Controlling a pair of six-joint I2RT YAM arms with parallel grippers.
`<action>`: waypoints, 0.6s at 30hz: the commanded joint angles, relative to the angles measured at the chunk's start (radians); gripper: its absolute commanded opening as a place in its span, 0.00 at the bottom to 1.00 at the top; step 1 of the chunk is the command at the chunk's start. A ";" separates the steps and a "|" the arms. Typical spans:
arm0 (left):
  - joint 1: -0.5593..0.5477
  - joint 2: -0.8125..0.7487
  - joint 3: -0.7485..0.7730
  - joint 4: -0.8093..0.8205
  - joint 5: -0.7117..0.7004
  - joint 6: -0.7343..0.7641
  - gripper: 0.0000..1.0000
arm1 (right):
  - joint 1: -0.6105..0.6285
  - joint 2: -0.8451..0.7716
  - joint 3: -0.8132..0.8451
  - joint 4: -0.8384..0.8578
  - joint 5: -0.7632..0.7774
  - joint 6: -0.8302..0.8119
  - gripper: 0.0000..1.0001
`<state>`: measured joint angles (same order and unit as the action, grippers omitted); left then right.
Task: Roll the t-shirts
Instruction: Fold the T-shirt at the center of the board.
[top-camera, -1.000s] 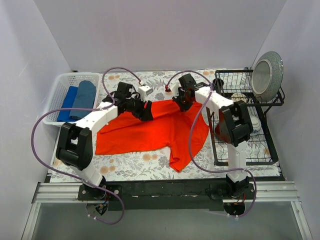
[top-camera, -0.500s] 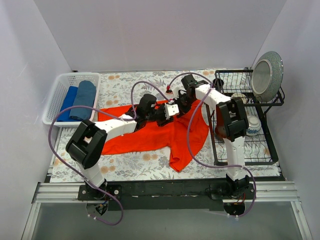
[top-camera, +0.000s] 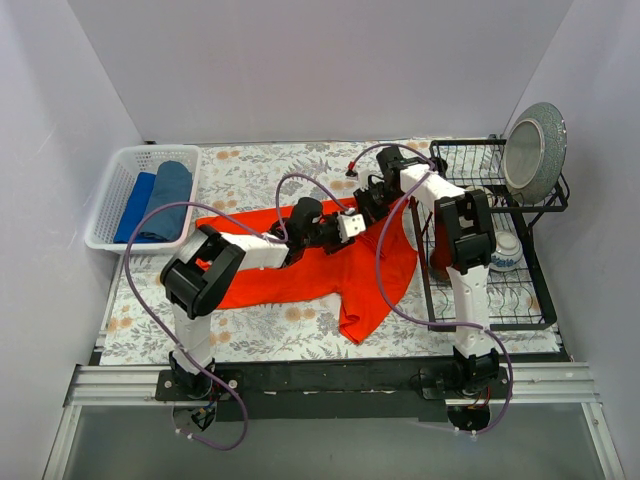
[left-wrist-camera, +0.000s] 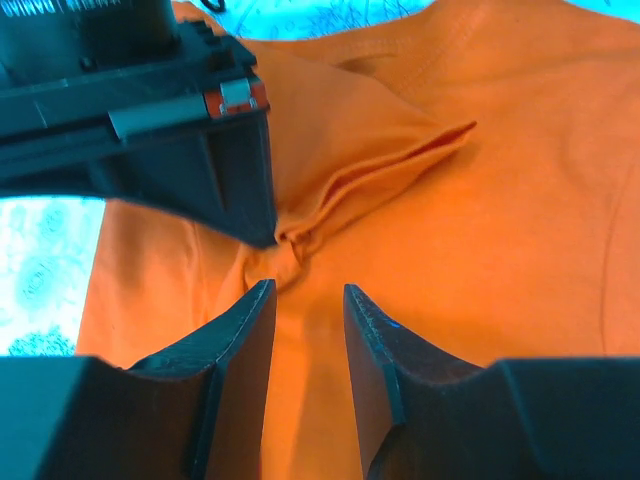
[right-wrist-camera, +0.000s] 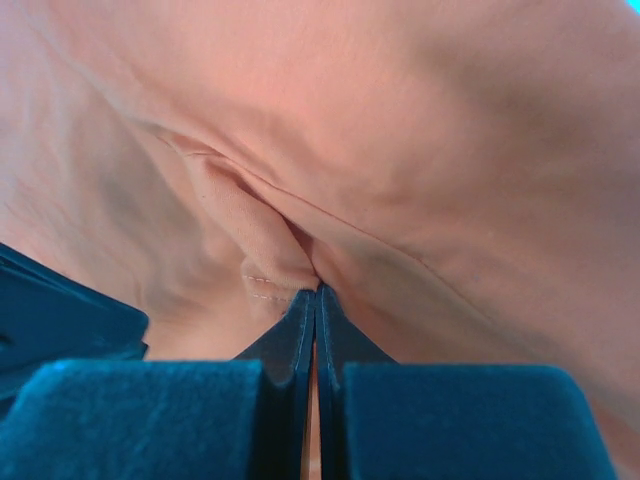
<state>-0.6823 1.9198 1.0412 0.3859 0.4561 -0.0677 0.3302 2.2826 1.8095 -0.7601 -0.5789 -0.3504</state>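
Three plain pale walls enclose the tabletop (top-camera: 260, 170), which carries a floral-patterned cover. The orange-red t-shirt (top-camera: 300, 275) lies spread and creased across the middle of this cover and serves as the reference below.

- Left of the orange-red t-shirt, just beside its edge: a white basket (top-camera: 125, 165) holding the royal blue t-shirt (top-camera: 135, 205) and the teal-blue t-shirt (top-camera: 168, 198), side by side.
- Right of the orange-red t-shirt, just beside its edge: a black wire dish rack (top-camera: 470, 160) with a patterned plate (top-camera: 535, 150) standing upright at its far right corner and a dark-red bowl (top-camera: 437, 255) on its near left side.

Both arms reach over the far right part of the orange-red t-shirt.

- Left claw (left-wrist-camera: 305, 300): fingers narrowly apart, holding nothing, tips directed at a bunched ridge of the orange fabric. Whether the tips touch the cloth cannot be told.
- Right claw (right-wrist-camera: 315, 295): fingers pressed together on a pinched fold of the orange-red t-shirt, with fabric gathered into a crease at the tips. It sits just beside the left claw, on the far side of the same ridge.
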 joint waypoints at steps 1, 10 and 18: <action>-0.005 0.007 0.046 0.048 -0.002 0.003 0.32 | -0.002 0.011 0.045 -0.001 -0.044 0.028 0.01; -0.008 0.083 0.074 0.054 -0.011 0.045 0.28 | -0.005 0.005 0.022 0.002 -0.050 0.036 0.01; -0.008 0.157 0.109 0.084 -0.050 0.090 0.24 | -0.005 0.002 0.017 -0.001 -0.050 0.037 0.01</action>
<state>-0.6842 2.0663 1.1122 0.4389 0.4286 -0.0257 0.3290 2.2883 1.8141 -0.7601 -0.6022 -0.3199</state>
